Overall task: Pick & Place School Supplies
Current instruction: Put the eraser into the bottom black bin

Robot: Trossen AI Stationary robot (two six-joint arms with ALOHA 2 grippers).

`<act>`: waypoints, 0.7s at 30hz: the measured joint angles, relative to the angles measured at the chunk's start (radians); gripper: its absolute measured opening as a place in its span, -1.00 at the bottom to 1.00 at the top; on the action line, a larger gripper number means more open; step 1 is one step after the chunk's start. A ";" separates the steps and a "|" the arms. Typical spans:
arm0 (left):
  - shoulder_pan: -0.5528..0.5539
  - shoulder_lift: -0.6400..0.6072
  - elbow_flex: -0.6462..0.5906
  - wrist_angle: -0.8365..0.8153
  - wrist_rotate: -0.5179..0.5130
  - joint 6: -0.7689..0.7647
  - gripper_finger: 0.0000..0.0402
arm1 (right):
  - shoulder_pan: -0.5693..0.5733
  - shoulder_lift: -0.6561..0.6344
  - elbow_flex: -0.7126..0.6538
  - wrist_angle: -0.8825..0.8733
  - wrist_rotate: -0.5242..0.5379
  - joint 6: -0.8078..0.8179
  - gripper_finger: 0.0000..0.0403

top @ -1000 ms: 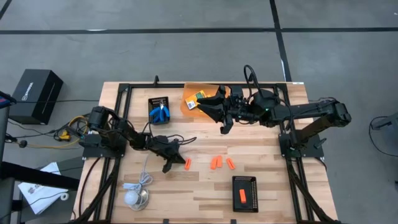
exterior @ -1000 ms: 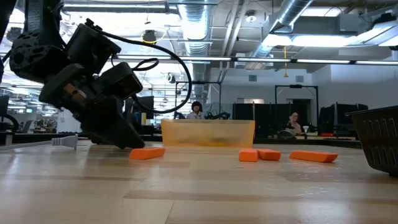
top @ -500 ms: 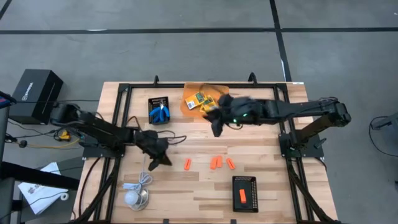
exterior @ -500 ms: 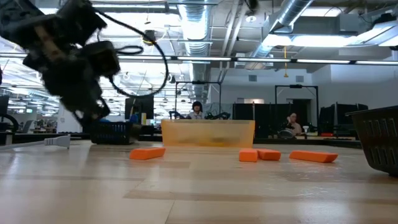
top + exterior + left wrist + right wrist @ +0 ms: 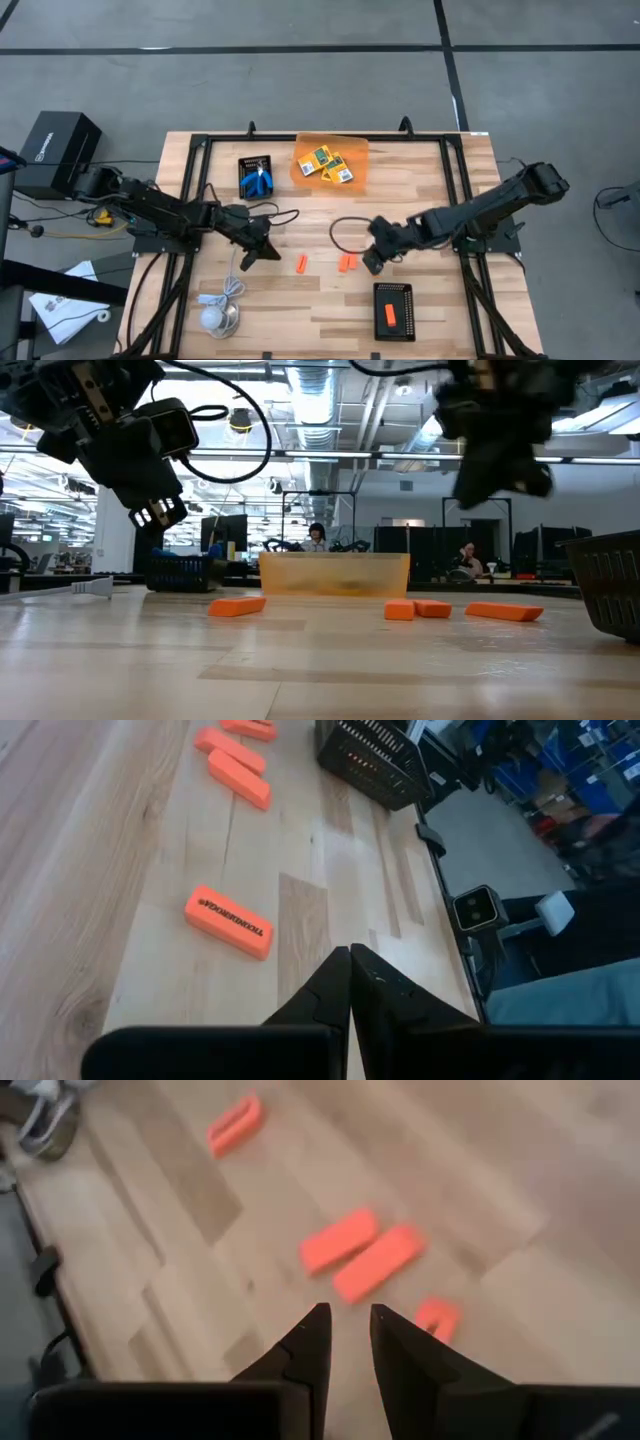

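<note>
High view: a pale wooden table (image 5: 420, 180) framed by black rails is seen on a grey floor, with a black box (image 5: 55, 150) at the left edge of the frame. Along the table's upper edge, blue-handled scissors (image 5: 259, 182) are held in a small black tray (image 5: 256, 164), and yellow-and-green crayon boxes (image 5: 330, 165) lie in an orange tray (image 5: 355, 150) just right of it. Three orange sticks are seen at lower centre: one orange stick (image 5: 301, 264) alone and a touching pair of sticks (image 5: 347, 263) to its right; a fourth stick (image 5: 389, 316) lies in the black tray (image 5: 394, 292) at the lower right. A white cable with puck (image 5: 213, 318) rests at the lower left. In the low view an open office with ceiling ducts and seated people is seen behind the table. The left gripper (image 5: 248, 256) is held low at left of centre, near the lone stick, its fingers pressed together and empty. The right gripper (image 5: 372, 263) is held just right of the pair, its fingers (image 5: 310, 1342) a narrow gap apart with nothing between them. Bare wood lies open across the table's middle and right.
</note>
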 joint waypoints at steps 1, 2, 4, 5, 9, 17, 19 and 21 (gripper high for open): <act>0.001 0.000 0.000 0.002 0.000 0.000 -0.99 | 0.012 0.000 -0.030 0.026 -0.012 0.019 -0.67; 0.002 0.000 0.000 0.002 0.000 0.000 -0.99 | 0.023 0.002 -0.062 0.045 -0.016 0.042 -0.67; 0.002 0.000 0.000 0.002 0.000 -0.005 -0.99 | 0.038 0.017 -0.122 0.091 -0.025 0.091 -0.67; 0.002 0.000 0.000 0.002 -0.001 -0.015 -0.99 | 0.044 0.018 -0.154 0.115 -0.033 0.114 -0.67; 0.002 0.000 0.000 0.002 -0.002 -0.031 -0.99 | 0.057 0.015 -0.234 0.227 -0.044 0.162 -0.68; 0.002 0.000 0.001 0.001 -0.018 -0.047 -0.99 | 0.031 0.014 -0.284 0.269 -0.045 0.141 -0.68; 0.002 -0.001 0.001 0.000 -0.019 -0.048 -0.99 | 0.024 0.014 -0.297 0.270 -0.047 0.141 -0.68; 0.002 -0.001 0.001 -0.002 -0.030 -0.048 -0.99 | 0.016 0.015 -0.306 0.270 -0.055 0.138 -0.68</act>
